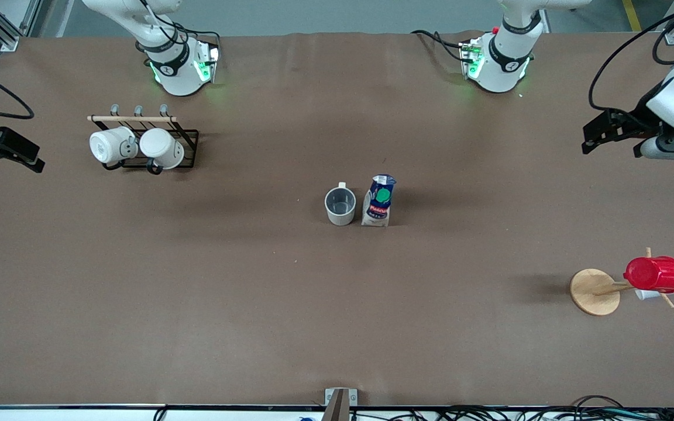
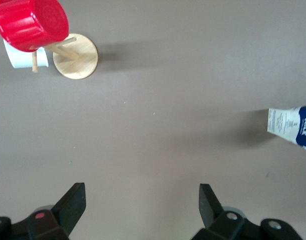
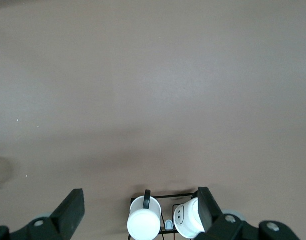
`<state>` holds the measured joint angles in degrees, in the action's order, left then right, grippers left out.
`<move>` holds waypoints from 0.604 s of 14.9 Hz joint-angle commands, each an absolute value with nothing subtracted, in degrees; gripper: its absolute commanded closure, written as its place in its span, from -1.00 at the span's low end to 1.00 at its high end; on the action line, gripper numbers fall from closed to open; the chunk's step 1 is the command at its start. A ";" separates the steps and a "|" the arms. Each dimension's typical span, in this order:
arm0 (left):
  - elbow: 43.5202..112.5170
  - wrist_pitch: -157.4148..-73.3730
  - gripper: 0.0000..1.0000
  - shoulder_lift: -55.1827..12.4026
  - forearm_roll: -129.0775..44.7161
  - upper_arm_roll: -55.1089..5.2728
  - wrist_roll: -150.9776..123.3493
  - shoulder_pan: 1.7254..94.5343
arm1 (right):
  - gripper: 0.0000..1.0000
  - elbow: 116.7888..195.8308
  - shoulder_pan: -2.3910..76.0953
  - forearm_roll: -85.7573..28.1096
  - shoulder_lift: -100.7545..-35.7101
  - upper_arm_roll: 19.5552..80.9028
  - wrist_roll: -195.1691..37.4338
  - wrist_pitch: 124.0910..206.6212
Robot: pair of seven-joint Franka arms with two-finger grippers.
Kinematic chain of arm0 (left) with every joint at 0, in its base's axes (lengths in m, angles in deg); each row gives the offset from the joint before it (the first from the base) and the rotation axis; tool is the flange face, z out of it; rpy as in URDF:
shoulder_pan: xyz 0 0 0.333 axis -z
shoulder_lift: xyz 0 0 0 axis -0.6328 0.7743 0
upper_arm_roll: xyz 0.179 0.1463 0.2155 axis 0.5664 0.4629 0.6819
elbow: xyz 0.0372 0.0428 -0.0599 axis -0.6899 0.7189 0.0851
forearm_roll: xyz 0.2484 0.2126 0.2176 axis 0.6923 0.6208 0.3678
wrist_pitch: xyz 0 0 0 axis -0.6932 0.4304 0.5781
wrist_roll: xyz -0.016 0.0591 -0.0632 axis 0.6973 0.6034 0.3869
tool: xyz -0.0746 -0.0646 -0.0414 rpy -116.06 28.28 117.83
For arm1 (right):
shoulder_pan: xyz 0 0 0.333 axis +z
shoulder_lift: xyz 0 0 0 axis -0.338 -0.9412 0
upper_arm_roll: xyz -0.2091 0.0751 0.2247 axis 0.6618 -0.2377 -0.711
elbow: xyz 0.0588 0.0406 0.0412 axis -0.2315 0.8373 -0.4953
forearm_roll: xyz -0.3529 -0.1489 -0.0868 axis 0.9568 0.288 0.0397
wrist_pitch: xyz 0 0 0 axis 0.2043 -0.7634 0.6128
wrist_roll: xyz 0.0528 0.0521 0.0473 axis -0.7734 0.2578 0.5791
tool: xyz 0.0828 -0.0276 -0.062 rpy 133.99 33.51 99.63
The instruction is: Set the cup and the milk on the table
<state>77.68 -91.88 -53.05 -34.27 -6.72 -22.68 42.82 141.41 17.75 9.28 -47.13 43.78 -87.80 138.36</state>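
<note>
The cup [image 1: 340, 206], a cream-white mug with a grey inside, stands upright near the middle of the table [image 1: 255, 292]. Its handle points toward the robots' bases. The milk [image 1: 379, 200], a navy and white carton with a green cap, stands right beside it toward the left arm's end. Its white lower part shows at the edge of the left wrist view [image 2: 291, 126]. My left gripper [image 1: 593, 138] [image 2: 141, 202] is open and empty, over the table's left-arm end. My right gripper [image 1: 6, 155] [image 3: 139, 210] is open and empty, over the right-arm end.
A black wire rack [image 1: 188, 140] with two white mugs [image 1: 112, 145] [image 1: 162, 148] stands toward the right arm's end; the mugs also show in the right wrist view [image 3: 144, 225]. A wooden cup tree [image 1: 594, 291] [image 2: 75, 56] holds a red ribbed cup [image 1: 656, 273] [image 2: 30, 22] toward the left arm's end.
</note>
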 commanded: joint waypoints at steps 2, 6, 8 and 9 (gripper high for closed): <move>75.27 -90.25 -1.00 -53.87 -34.51 -6.94 -23.08 42.77 | -1.00 142.19 17.73 8.29 -46.35 43.81 -87.94 138.42; 69.72 -88.41 -1.00 -49.66 -34.51 -7.12 -23.16 42.68 | -1.00 142.19 17.73 8.29 -46.44 43.73 -87.94 138.51; 68.83 -87.18 -1.00 -48.51 -34.33 -7.12 -23.08 42.68 | -1.00 142.19 17.73 8.29 -46.44 43.81 -87.94 138.59; 68.83 -87.18 -1.00 -48.51 -34.33 -7.29 -23.08 42.51 | -1.00 142.19 17.73 8.29 -46.44 43.81 -87.94 138.59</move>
